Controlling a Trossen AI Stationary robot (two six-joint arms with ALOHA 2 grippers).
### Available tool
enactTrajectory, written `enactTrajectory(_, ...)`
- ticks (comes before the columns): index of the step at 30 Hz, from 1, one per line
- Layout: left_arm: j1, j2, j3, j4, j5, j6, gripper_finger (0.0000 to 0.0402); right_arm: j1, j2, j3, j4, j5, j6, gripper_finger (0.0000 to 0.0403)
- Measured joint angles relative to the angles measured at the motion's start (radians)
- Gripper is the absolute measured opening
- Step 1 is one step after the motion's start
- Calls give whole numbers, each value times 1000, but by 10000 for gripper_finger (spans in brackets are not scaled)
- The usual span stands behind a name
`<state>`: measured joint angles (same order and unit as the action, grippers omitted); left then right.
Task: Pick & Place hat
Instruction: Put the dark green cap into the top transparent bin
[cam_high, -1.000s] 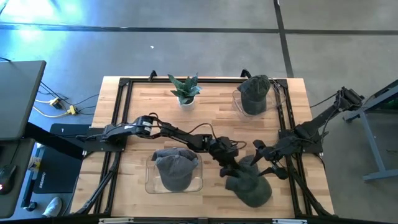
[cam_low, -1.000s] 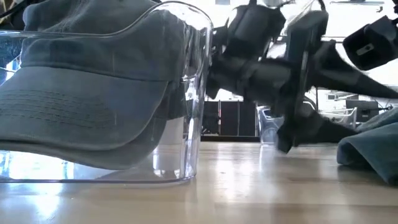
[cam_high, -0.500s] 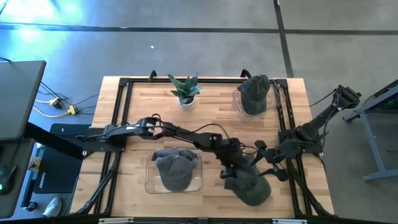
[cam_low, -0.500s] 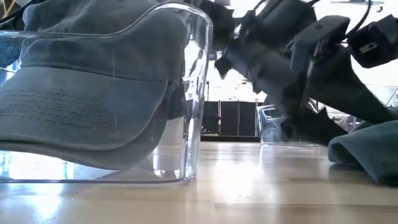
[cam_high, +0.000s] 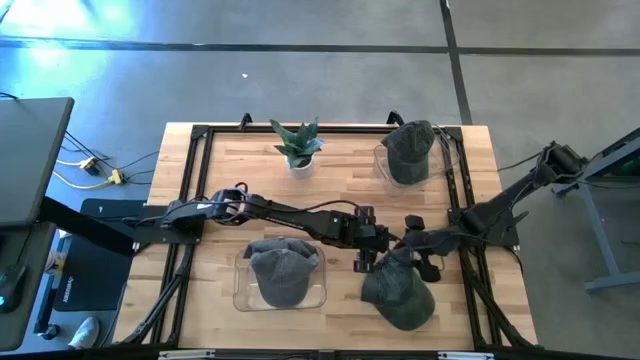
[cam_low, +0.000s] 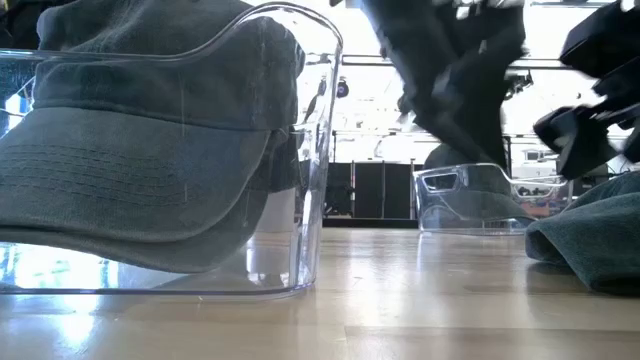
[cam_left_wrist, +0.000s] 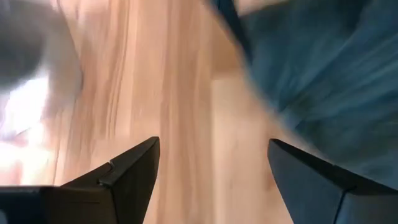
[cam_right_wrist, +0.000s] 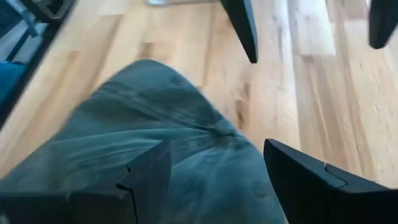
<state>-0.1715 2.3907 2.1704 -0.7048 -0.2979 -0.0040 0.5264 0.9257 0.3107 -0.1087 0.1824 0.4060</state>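
Loose grey cap (cam_high: 398, 290) lies on the wooden table (cam_high: 340, 180) near its front edge, right of the clear tray (cam_high: 240, 292) holding another cap. Left gripper (cam_high: 363, 255) and right gripper (cam_high: 422, 245) flank its rear edge, both with fingers apart, gripping nothing.

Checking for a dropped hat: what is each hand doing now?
Left hand: open, empty, beside the loose hat.
Right hand: open, empty, over that hat.
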Motion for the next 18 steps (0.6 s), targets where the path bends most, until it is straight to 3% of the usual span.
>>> enactTrajectory(8,75,-53,-185,138,19,32,291,-144,133,2,66,-210,-25,248)
enactTrajectory(14,132,-168,-418,456,116,4,291,-187,206,4,105,-310,-64,248)
enactTrajectory(18,156,-209,-530,602,132,-28,291,-199,258,4,126,-312,-75,248)
